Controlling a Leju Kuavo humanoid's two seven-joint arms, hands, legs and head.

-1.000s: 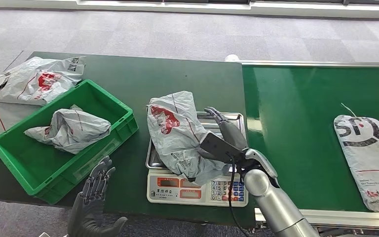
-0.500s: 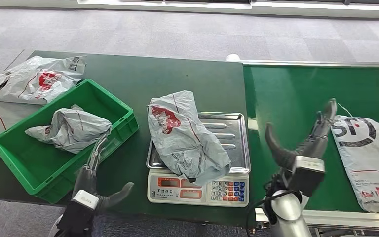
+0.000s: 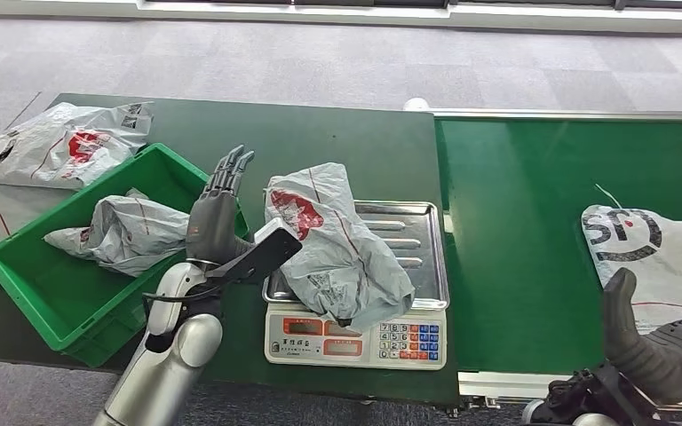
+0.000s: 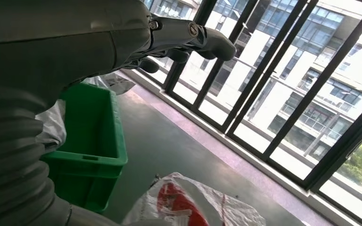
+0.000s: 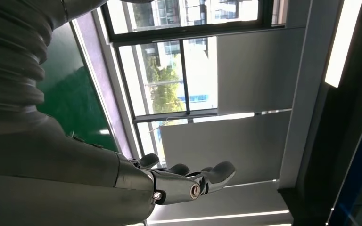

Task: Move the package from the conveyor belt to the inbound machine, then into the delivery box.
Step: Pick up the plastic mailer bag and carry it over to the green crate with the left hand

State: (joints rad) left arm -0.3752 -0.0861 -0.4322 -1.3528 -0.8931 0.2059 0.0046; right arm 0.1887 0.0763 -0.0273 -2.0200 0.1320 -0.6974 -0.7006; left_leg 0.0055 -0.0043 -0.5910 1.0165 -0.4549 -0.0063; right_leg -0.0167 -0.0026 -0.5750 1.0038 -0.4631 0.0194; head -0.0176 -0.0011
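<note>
The grey courier bag (image 3: 337, 244) is left draped on the scale's steel tray (image 3: 426, 244) for weighing, just beside the raised, empty, spread-fingered left hand (image 3: 216, 222), evidently poised for transfer into the green crate (image 3: 18, 266); the right hand (image 3: 666, 355) is held empty, fingers loosely apart.

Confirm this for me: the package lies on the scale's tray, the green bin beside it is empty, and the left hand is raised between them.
Not quite: the green bin is not empty; the head view shows a crumpled grey package in it. The rest stands: the package lies on the scale's tray, and the left hand is raised between them.
</note>
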